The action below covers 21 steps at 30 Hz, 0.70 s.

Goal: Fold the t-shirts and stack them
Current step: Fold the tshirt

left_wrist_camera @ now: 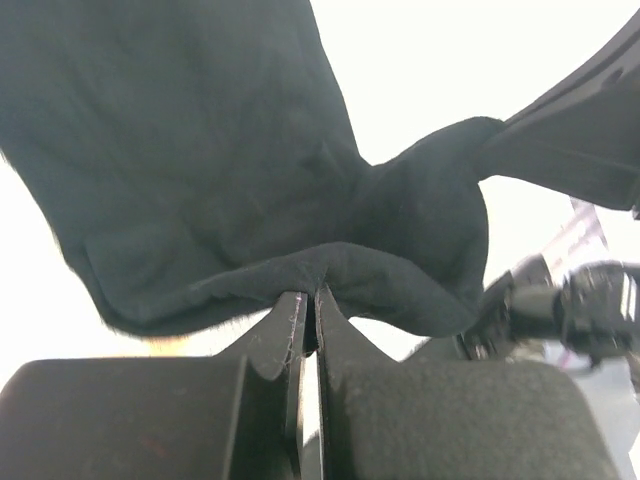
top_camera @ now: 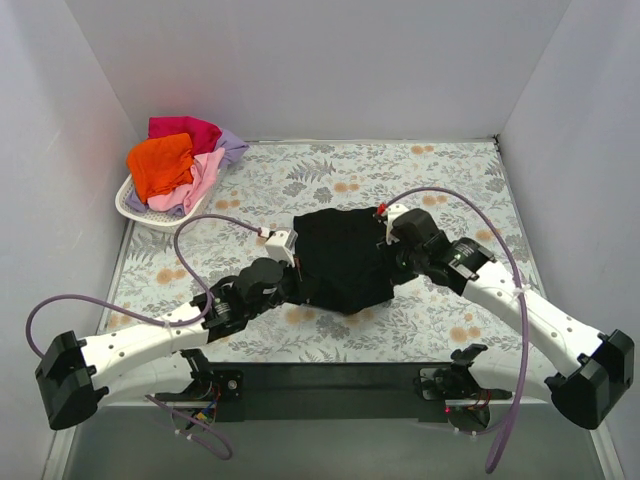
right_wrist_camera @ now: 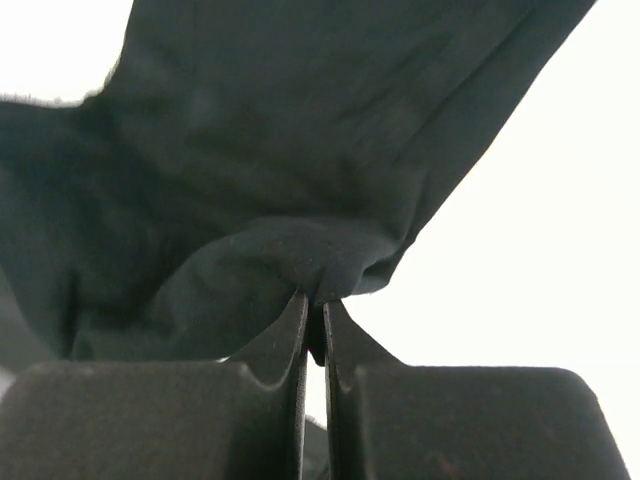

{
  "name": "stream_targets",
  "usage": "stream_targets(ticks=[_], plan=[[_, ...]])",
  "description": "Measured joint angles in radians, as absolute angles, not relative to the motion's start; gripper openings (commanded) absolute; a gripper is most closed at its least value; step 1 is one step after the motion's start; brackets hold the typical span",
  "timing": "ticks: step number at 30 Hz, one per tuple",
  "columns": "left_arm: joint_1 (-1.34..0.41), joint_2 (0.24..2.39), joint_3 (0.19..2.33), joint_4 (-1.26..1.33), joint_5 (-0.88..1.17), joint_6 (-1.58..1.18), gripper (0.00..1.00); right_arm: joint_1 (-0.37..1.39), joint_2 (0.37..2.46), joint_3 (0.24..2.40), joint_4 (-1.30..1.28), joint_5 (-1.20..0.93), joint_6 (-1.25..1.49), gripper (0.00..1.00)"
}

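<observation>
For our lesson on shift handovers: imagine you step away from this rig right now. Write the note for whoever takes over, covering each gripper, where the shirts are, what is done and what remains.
Grippers: the left gripper is shut on one edge of the black t-shirt. The right gripper is shut on its opposite edge.
Shirts: the black t-shirt is spread out between the two grippers over the middle of the floral table. The orange shirt, pink shirt, magenta-red shirt and lavender shirt are heaped in the white basket at the far left corner.
Done: no shirt is folded or stacked yet.
Left: fold the black one, then the four others, and stack them all.
</observation>
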State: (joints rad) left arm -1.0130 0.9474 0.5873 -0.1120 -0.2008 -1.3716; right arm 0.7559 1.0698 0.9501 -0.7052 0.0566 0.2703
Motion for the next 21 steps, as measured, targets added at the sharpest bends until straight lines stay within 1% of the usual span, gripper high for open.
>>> stream_targets(ticks=[7, 13, 21], plan=[[-0.885, 1.076, 0.634, 0.028, -0.178, -1.3, 0.0, 0.674, 1.222, 1.084, -0.609, 0.111, 0.216, 0.01], [-0.754, 1.157, 0.669, 0.106, -0.117, -1.271, 0.0, 0.613, 1.35, 1.142, -0.539, 0.109, 0.178, 0.01], [-0.668, 1.291, 0.711, 0.187, -0.027, -1.259, 0.0, 0.54, 1.517, 1.256, -0.492, 0.081, 0.142, 0.01]])
